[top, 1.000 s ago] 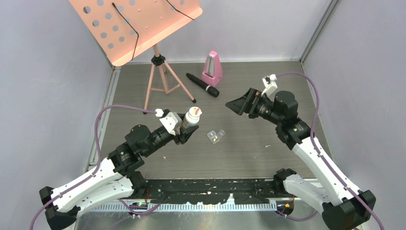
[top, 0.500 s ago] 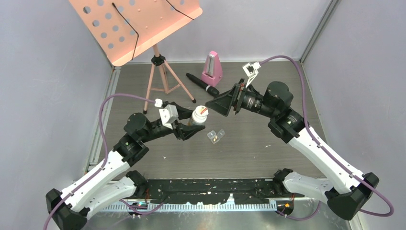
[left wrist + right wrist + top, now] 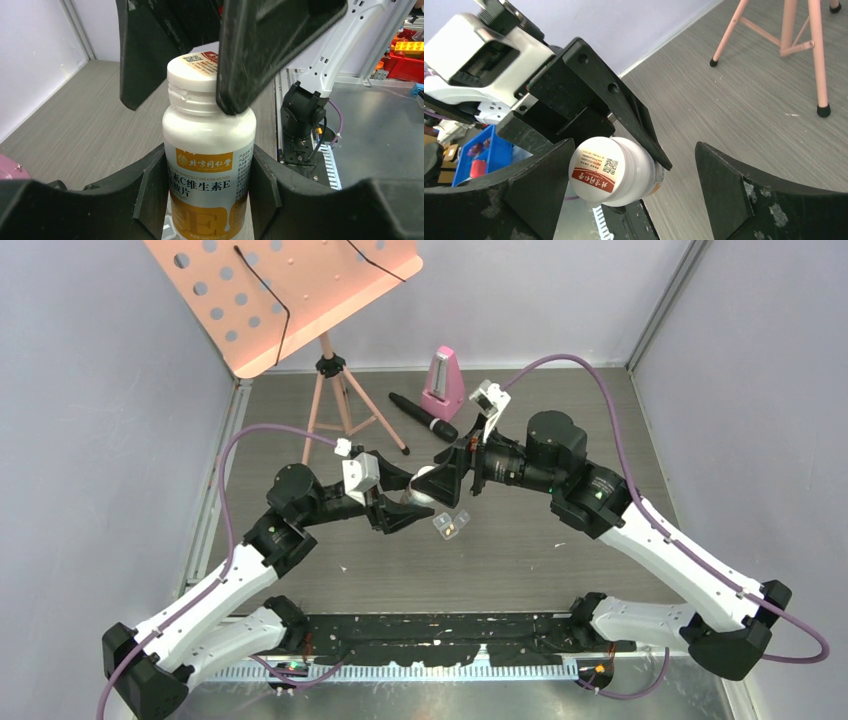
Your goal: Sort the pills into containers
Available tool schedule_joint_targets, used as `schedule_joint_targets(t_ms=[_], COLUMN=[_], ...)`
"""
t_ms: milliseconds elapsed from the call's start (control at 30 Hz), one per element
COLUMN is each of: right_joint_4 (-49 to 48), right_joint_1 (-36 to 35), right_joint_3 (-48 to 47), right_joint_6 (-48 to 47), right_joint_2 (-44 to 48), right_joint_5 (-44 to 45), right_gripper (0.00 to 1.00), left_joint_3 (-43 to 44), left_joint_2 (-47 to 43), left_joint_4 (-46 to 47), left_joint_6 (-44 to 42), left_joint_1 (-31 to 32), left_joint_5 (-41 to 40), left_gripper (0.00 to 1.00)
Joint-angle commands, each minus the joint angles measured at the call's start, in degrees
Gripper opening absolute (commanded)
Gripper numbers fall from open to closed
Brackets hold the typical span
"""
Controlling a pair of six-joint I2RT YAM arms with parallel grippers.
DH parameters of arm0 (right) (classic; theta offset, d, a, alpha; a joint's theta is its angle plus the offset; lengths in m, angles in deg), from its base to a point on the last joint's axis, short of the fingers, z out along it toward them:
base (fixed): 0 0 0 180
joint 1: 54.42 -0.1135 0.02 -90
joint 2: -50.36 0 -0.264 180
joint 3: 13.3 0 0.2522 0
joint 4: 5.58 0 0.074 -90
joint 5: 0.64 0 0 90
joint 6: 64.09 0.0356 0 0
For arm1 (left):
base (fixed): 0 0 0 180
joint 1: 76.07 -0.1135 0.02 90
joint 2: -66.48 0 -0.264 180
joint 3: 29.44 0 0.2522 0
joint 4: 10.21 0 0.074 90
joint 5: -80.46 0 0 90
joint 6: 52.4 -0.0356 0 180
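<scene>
A: Above the table (image 3: 560, 550), the left gripper (image 3: 397, 512) clamps a white bottle (image 3: 209, 135); the right gripper (image 3: 634, 175) holds its fingers wide apart either side of the cap (image 3: 192, 75).
B: And the box?
A: The clear box (image 3: 451, 524) lies on the table just beside them, an orange pill (image 3: 449, 530) in one compartment

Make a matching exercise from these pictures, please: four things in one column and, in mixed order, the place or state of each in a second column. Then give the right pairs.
1. pill bottle
2. right tool
3. metronome
4. pill box

A. pink, standing at the far side of the table
B. open, one finger on each side of the cap
C. gripped by the left tool
D. clear, lying on the table, held by nothing

Pairs: 1-C, 2-B, 3-A, 4-D
</scene>
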Motion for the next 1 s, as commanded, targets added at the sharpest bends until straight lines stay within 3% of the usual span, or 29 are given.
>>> schedule_joint_targets(t_ms=[0,400,500,600,767,833,967], right_joint_4=[5.8,10.6,10.7,10.2,6.3,4.6,1.1], right_joint_1=[-1.7,-2.7,-2.7,-2.8,-3.1,-3.5,-4.7], right_joint_3=[-2.5,-4.3,-4.5,-3.9,-0.9,1.0,2.8], right_joint_6=[-4.4,-2.7,-2.0,-0.2,4.7,6.8,8.9], right_joint_2=[-1.6,-7.1,-8.8,-10.2,-12.7,-13.8,-17.5], right_joint_5=[4.3,6.6,6.7,8.6,15.2,18.7,26.2], right_gripper=[0.96,0.61,0.41,0.29,0.27,0.27,0.27], left_joint_3=[3.2,2.0,1.1,-1.1,-6.2,-7.6,-11.0], left_joint_2=[0.0,0.7,0.4,-0.8,-3.2,-4.3,-8.2], left_joint_4=[2.2,-1.1,-1.9,-2.4,-3.3,-6.0,-12.0], left_joint_6=[-1.4,-3.9,-3.9,-3.8,-3.5,-3.6,-2.1], left_joint_1=[-0.2,-0.2,-0.2,-0.2,-0.2,-0.2,-0.2], left_joint_5=[-0.5,-7.5,-9.6,-13.0,-21.7,-25.6,-36.3], left_gripper=[0.0,0.03,0.19,0.52,0.93,0.99,0.99])
